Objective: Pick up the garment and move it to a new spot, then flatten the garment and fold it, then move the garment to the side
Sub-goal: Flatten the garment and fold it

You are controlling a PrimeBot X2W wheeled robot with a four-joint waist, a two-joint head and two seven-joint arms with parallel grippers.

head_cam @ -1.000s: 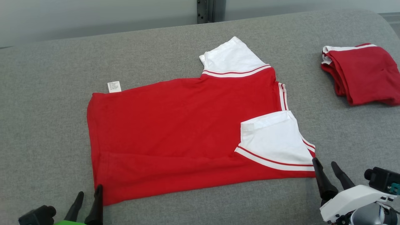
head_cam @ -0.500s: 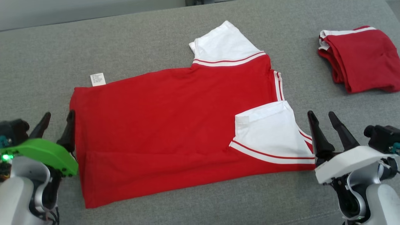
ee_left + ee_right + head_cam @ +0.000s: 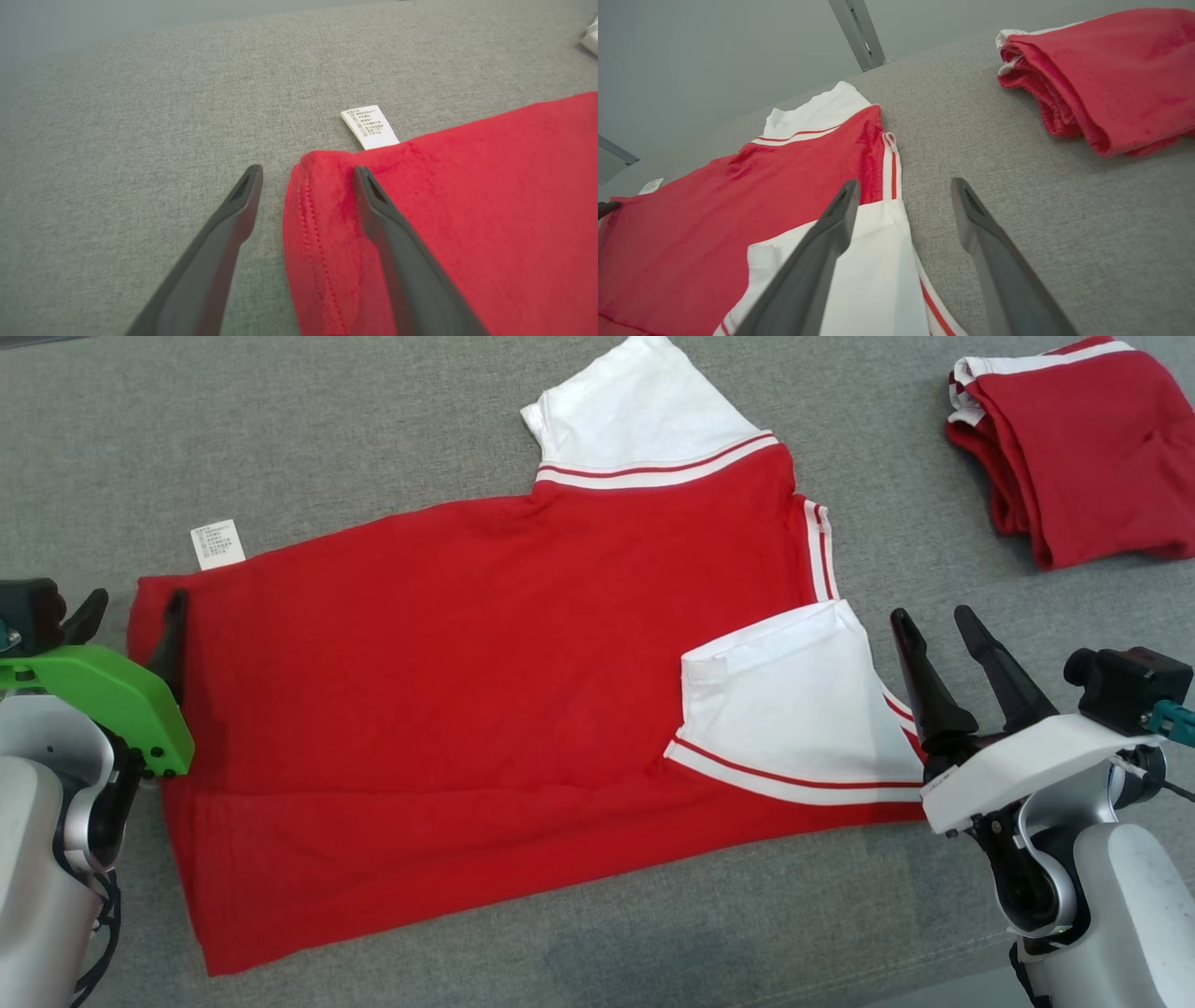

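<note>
The left gripper (image 3: 136, 602) has gone from the near hem corner of the garment (image 3: 485, 663), spread flat mid-surface, to the far corner by the label (image 3: 217, 543). Its jaws are open astride the hem, perhaps touching it. The right gripper (image 3: 930, 613), also open, has risen beside the folded sleeve (image 3: 794, 709). Bare grey cushion (image 3: 373, 429) lies leftward and before the folded red clothes (image 3: 1074, 448).

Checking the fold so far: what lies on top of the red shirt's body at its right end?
A white sleeve with red-and-white trim lies folded over the red shirt. The cloth beneath that sleeve is covered, as is the grey surface under the shirt.
</note>
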